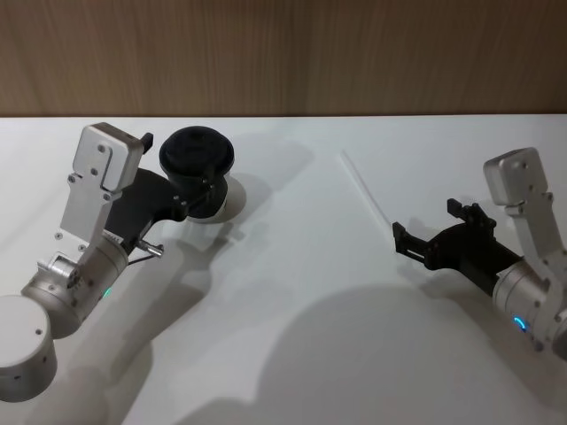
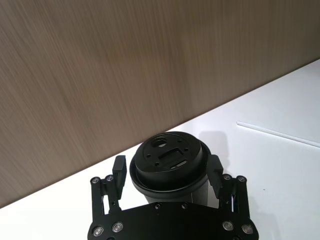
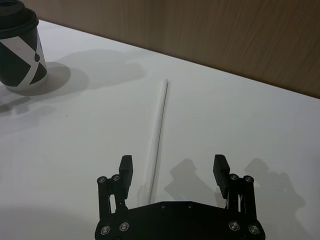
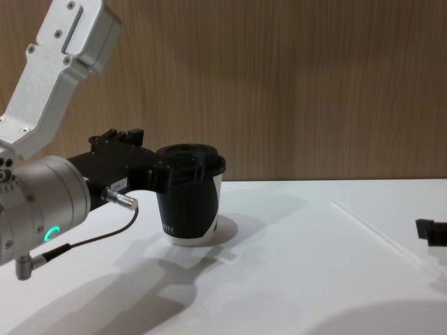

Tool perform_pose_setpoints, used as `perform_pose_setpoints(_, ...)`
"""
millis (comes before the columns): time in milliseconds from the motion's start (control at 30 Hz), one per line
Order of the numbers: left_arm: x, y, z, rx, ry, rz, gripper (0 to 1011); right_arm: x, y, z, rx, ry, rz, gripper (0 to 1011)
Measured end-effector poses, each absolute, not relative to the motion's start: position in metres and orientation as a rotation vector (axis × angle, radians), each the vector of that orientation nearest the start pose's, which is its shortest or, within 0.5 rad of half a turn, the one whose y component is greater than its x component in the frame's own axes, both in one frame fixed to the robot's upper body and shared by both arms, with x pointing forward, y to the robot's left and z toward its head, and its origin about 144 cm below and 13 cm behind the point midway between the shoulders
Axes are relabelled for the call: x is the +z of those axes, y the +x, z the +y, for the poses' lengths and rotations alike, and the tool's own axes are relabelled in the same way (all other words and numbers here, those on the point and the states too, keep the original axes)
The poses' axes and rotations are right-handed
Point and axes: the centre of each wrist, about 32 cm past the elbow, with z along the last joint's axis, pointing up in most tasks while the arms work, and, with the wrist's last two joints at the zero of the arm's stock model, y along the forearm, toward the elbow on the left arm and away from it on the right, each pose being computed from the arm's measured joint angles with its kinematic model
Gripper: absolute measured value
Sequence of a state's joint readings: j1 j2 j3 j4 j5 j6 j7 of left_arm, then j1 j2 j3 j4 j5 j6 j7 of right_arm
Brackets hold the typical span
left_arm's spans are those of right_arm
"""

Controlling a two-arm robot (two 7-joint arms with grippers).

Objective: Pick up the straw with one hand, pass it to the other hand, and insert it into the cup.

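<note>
**Right claw (image 3: 172, 165) open at the straw (image 3: 159, 130), left claw (image 2: 167, 167) straddling the cup (image 1: 197, 158)**

Right claw hovers low over the white desk (image 1: 292, 301), toward its right edge, with its fingers spread wide and holding nothing. The straw lies flat on the desk and runs away from this claw toward the far edge. Its near end sits between the spread fingers, closer to one of them, which looks like a line-up for closing on that end.

Left claw, near the desk's far left corner, has its fingers apart on either side of the cup. The cup stands upright with its lid on, well apart from the straw. I cannot tell whether the pads touch the cup. The straddle probably serves to steady it for the later insertion. Nothing is lifted yet.
</note>
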State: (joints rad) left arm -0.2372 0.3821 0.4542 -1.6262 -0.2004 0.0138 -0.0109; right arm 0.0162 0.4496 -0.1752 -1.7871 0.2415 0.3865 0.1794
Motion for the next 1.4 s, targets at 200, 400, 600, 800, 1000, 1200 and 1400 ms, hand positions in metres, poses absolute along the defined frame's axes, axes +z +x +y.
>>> perform_pose_setpoints(200, 1.204, 0.492, 0.198, 1.124, 0.061, -0.268, 1003, 1.209, 0.455, -0.275, -1.174, -0.356, 0.03, 1001)
perform_pose_setpoints(400, 1.204, 0.492, 0.198, 1.124, 0.061, -0.268, 1003, 1.206, 0.456, -0.273, -1.166, -0.368, 0.033, 1001)
perform_pose_setpoints(600, 1.204, 0.492, 0.198, 1.124, 0.061, -0.268, 1003, 1.203, 0.459, -0.27, -1.161, -0.377, 0.035, 1001)
perform_pose_setpoints(800, 1.204, 0.492, 0.198, 1.124, 0.061, -0.268, 1003, 1.2, 0.462, -0.268, -1.155, -0.384, 0.038, 1001)
perform_pose_setpoints(1000, 1.204, 0.492, 0.198, 1.124, 0.061, -0.268, 1003, 1.198, 0.466, -0.265, -1.149, -0.388, 0.045, 1001)
perform_pose_setpoints(1200, 1.204, 0.492, 0.198, 1.124, 0.061, -0.268, 1003, 1.196, 0.47, -0.263, -1.146, -0.392, 0.054, 1001)
perform_pose_setpoints(1400, 1.204, 0.492, 0.198, 1.124, 0.061, -0.268, 1003, 1.193, 0.473, -0.262, -1.145, -0.396, 0.063, 1001)
